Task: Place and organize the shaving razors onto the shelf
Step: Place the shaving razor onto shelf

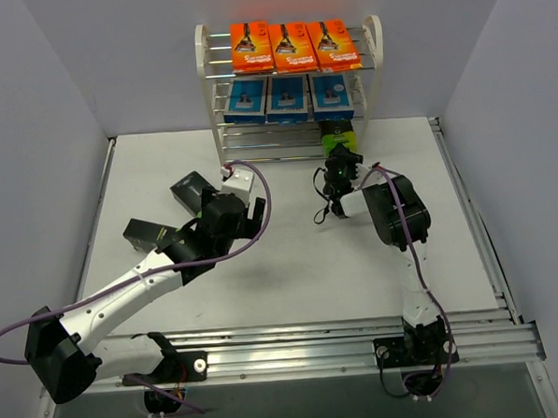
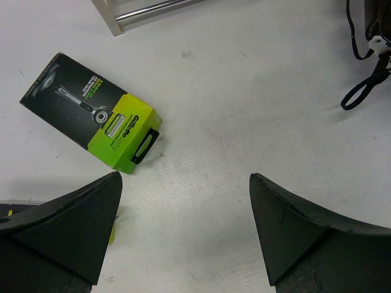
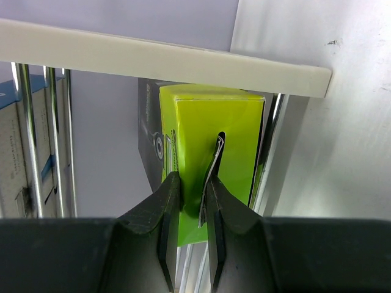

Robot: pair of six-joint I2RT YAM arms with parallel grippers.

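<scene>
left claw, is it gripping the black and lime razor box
No, the left claw is open; the black-and-lime razor box lies on the table beyond it.

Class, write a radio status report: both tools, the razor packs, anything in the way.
Right tool shut on lime box at shelf. Left tool open near second lime box on table. Nothing blocking seen.

So the white table (image 1: 301, 264) has the white-framed, silver-rod rack (image 1: 375, 35) at its far edge: three orange cards (image 1: 289, 46) across the top tier, three blue packs (image 1: 285, 98) on the next, a lime-green box (image 1: 334, 137) at the lower right end, plus two black-and-lime boxes (image 2: 91, 110) lying flat on the tabletop's left.
</scene>
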